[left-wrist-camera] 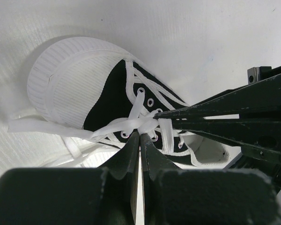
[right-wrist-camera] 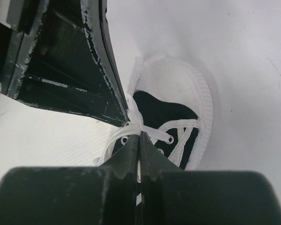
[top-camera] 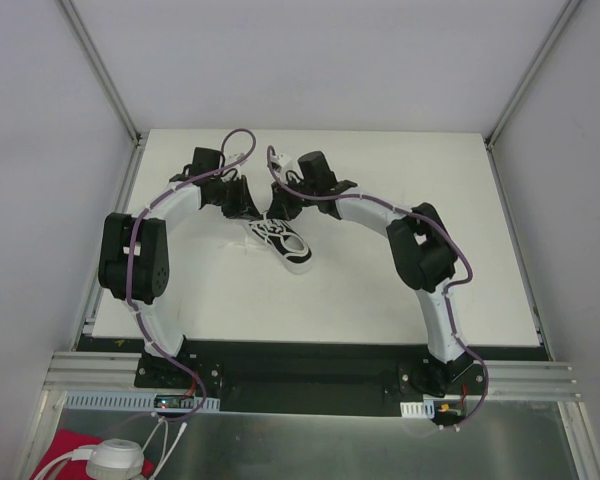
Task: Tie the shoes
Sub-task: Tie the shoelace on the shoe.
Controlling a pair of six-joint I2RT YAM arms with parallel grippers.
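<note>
The small black shoe (top-camera: 286, 246) with its white sole lies mid-table, toe toward the far left. Both grippers meet over its lacing. In the left wrist view my left gripper (left-wrist-camera: 140, 134) is shut, its tips pinching the white laces (left-wrist-camera: 116, 125) where they cross above the black upper (left-wrist-camera: 112, 91). The right arm's fingers (left-wrist-camera: 225, 110) reach in from the right to the same spot. My right gripper (right-wrist-camera: 139, 134) is shut on the lace (right-wrist-camera: 135, 117) over the shoe (right-wrist-camera: 166, 112), with the left arm's fingers (right-wrist-camera: 70, 70) pressed close beside it. Loose lace ends (left-wrist-camera: 42, 126) trail left of the toe.
The white table (top-camera: 400, 290) is boxed in by pale walls on three sides. A metal rail (top-camera: 310, 380) carries both arm bases at the near edge. A red cloth (top-camera: 60, 450) and a white object with cables (top-camera: 115, 460) lie below it at the left.
</note>
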